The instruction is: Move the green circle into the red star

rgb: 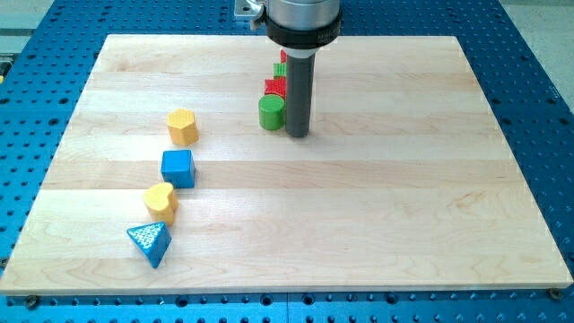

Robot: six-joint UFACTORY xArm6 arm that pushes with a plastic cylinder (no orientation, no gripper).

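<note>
The green circle (270, 112) is a short green cylinder standing on the wooden board, a little above its middle. A red star block (275, 87) sits directly above it in the view, touching or nearly touching it. My tip (298, 135) rests on the board just to the right of the green circle, close beside it. The dark rod hides the right part of the red star and the blocks behind it.
A green block (280, 68) and a sliver of another red block (282, 56) show above the red star, partly hidden by the rod. At the left stand a yellow hexagon (182, 126), a blue cube (178, 168), a yellow heart (161, 201) and a blue triangle (149, 242).
</note>
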